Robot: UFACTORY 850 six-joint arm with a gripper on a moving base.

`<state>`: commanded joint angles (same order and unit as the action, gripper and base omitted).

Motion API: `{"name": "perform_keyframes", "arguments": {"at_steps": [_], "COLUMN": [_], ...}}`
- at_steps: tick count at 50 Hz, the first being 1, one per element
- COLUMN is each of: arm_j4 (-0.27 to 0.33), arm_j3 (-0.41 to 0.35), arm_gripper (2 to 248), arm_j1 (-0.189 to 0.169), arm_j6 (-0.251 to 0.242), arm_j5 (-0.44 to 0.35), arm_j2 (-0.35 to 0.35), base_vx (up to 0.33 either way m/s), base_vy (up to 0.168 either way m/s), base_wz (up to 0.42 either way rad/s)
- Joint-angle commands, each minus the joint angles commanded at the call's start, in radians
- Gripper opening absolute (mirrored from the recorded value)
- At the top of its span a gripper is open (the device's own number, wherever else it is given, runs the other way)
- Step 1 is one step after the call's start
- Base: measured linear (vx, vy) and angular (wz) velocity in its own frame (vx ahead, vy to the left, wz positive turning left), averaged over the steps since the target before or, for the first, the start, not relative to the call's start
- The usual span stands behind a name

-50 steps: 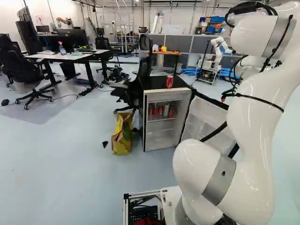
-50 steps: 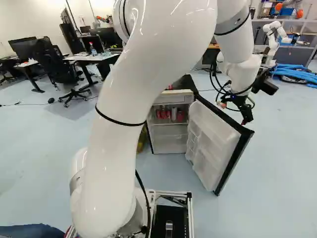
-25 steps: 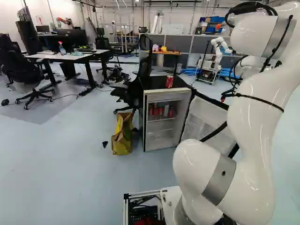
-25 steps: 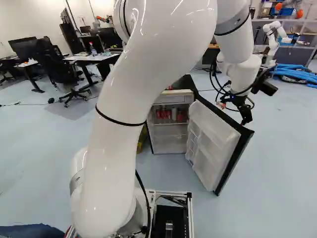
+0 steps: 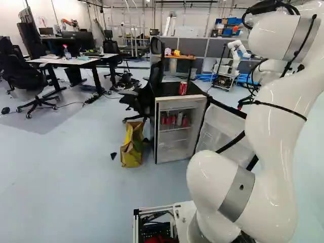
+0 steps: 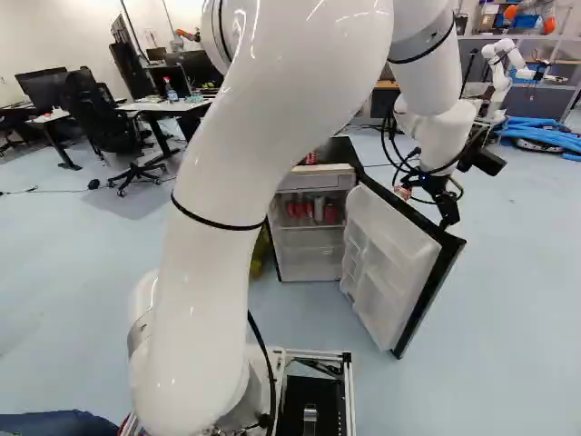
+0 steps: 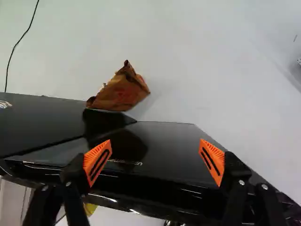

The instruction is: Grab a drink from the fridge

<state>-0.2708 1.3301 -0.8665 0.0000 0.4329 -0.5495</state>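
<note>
Beyond the open door, my gripper (image 6: 448, 216) hangs from the arm in the right base view. Its orange-padded fingers are wide apart in the wrist view, where the gripper (image 7: 155, 162) has nothing between them; glossy black fridge panels (image 7: 169, 141) lie below and ahead. In the left base view the fridge (image 5: 156, 129) stands open, with several red cans and a silver one (image 5: 179, 119) on its upper shelf. A red can (image 5: 183, 88) stands on the black top. The door (image 6: 390, 259) is swung out to the right.
A yellow bag (image 5: 132, 144) and an office chair (image 5: 144, 96) stand beside the fridge. In the wrist view a crumpled brown bag (image 7: 121, 92) lies on the floor. Desks (image 5: 66, 61) are at the far left; another robot (image 5: 235, 53) stands behind.
In the right base view my arm and gripper have shifted slightly to the left. The base, fridge, door and cans have not moved.
</note>
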Motion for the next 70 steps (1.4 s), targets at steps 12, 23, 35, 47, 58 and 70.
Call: {"name": "perform_keyframes", "arguments": {"at_steps": [12,23,35,47,58,70], "arm_j4": [0.000,0.000,0.000,0.000,0.000,0.000], "arm_j3": [-0.027,-0.052,-0.082,-0.117,-0.154,-0.196], "arm_gripper": [247,247,247,247,247,247], "arm_j1": [0.005,0.009,0.013,0.018,0.024,0.031], "arm_j6": [0.000,0.000,0.000,0.000,0.000,0.000], "arm_j5": [0.000,0.000,0.000,0.000,0.000,0.000], "arm_j2": [0.019,0.037,0.058,0.084,0.111,0.142], "base_vx": [0.000,0.000,0.000,0.000,0.000,0.000], "base_vy": [0.000,0.000,0.000,0.000,0.000,0.000], "base_wz": [0.000,0.000,0.000,0.000,0.000,0.000]}}
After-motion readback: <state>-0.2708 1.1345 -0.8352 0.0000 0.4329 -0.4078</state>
